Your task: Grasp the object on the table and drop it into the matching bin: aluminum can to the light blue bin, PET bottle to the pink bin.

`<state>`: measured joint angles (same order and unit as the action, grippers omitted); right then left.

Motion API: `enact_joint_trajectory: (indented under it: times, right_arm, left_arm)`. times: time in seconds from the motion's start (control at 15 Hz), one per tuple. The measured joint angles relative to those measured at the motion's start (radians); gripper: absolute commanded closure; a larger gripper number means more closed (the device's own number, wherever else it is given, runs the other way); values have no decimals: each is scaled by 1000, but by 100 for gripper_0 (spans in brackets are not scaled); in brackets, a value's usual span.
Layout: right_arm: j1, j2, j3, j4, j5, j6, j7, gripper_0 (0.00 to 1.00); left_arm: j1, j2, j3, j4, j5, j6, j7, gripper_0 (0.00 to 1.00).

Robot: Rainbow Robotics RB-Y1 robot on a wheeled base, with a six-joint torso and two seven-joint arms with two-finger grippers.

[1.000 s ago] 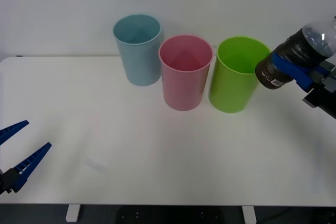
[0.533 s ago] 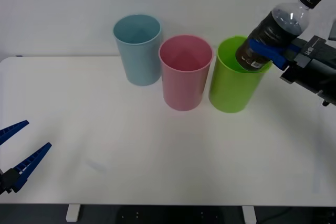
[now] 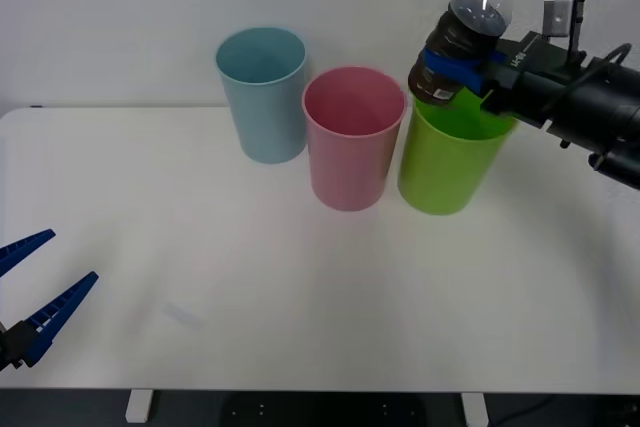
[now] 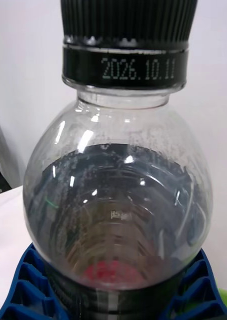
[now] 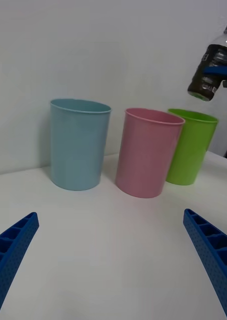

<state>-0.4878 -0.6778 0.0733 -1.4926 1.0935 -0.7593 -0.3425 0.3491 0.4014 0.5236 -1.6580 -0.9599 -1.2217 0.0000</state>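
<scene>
My right gripper (image 3: 455,69) is shut on the PET bottle (image 3: 463,32), a small clear bottle with a dark label and a black cap. It holds the bottle in the air, nearly upright, over the left rim of the lime green bin (image 3: 448,162). The pink bin (image 3: 352,137) stands just left of the green one, and the light blue bin (image 3: 263,94) is farther left. The right wrist view has the bottle (image 4: 116,200) close up between blue fingers (image 4: 23,295). In the left wrist view the bottle (image 5: 211,70) hangs above the green bin (image 5: 191,146). My left gripper (image 3: 25,292) is open high above the table's left front.
The three bins stand in a row at the back of the white table (image 3: 300,297), with a white wall behind them. The table's front and middle lie bare between the bins and my left gripper.
My right gripper has carried the bottle to the left, from right of the green bin to above its left rim, and tipped it more upright. The left arm has stayed still.
</scene>
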Motion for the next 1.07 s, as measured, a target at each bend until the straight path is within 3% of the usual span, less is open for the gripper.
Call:
enact_joint_trajectory:
  times: [0.67, 1.07]
  right_arm:
    - [-241, 136, 108, 265, 80, 0, 38, 100]
    - [-276, 193, 125, 304, 119, 13, 58, 100]
  left_arm:
    - [0, 0, 0, 0, 0, 0, 0, 0]
    - [0, 0, 0, 0, 0, 0, 0, 0]
